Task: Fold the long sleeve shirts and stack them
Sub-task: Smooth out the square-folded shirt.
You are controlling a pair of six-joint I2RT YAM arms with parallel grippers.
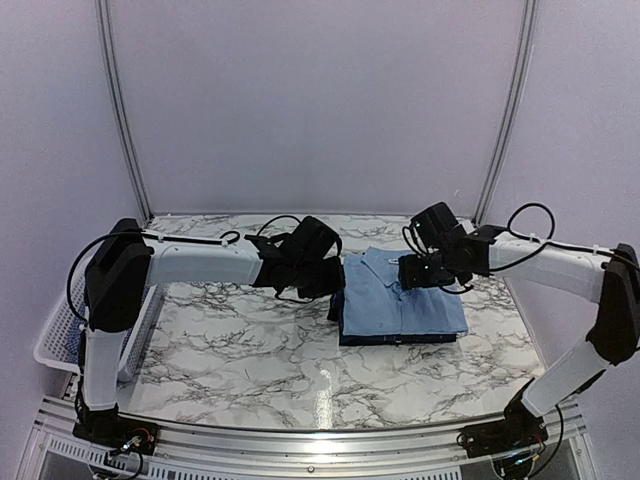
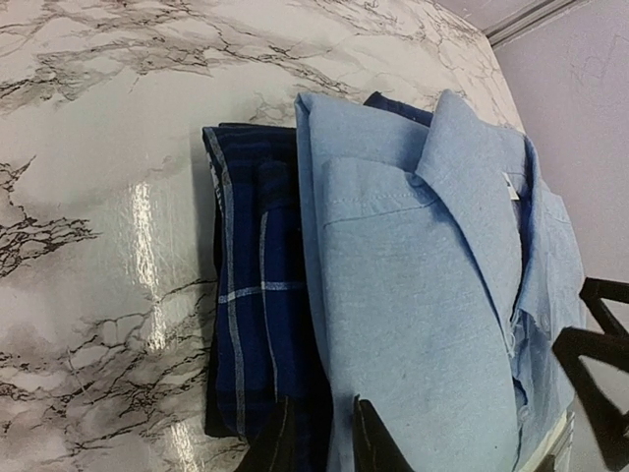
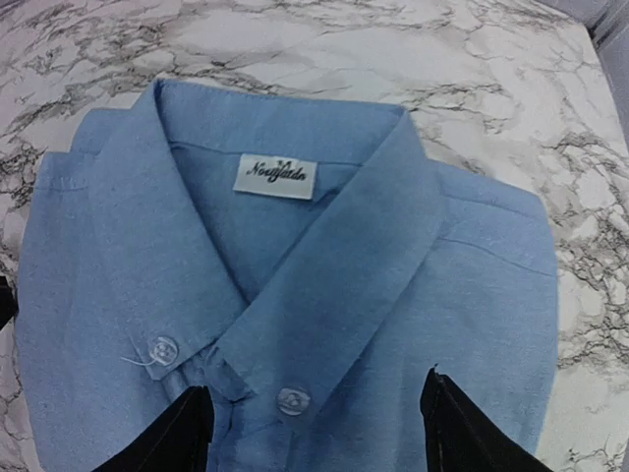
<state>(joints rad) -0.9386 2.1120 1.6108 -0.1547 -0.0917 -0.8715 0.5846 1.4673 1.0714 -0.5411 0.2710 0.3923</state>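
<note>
A folded plain light blue shirt [image 1: 400, 300] lies collar up on a folded dark navy plaid shirt [image 1: 345, 335] at the table's middle right. In the left wrist view the light blue shirt [image 2: 423, 295] covers most of the plaid shirt [image 2: 256, 295]. My left gripper [image 1: 335, 280] is at the stack's left edge. Its jaws [image 2: 321, 403] stand a narrow gap apart over the light blue shirt's edge, and the cloth there is not pulled. My right gripper [image 1: 422, 272] hovers wide open over the collar [image 3: 295, 246], with the jaws [image 3: 313, 388] either side of the button placket. The small-check shirt is partly in view in the basket.
A white mesh basket [image 1: 55, 335] sits at the table's left edge beside the left arm. Marble tabletop [image 1: 250, 370] lies in front of and left of the stack. The back wall stands close behind. The right gripper's black fingers [image 2: 600, 354] show in the left wrist view.
</note>
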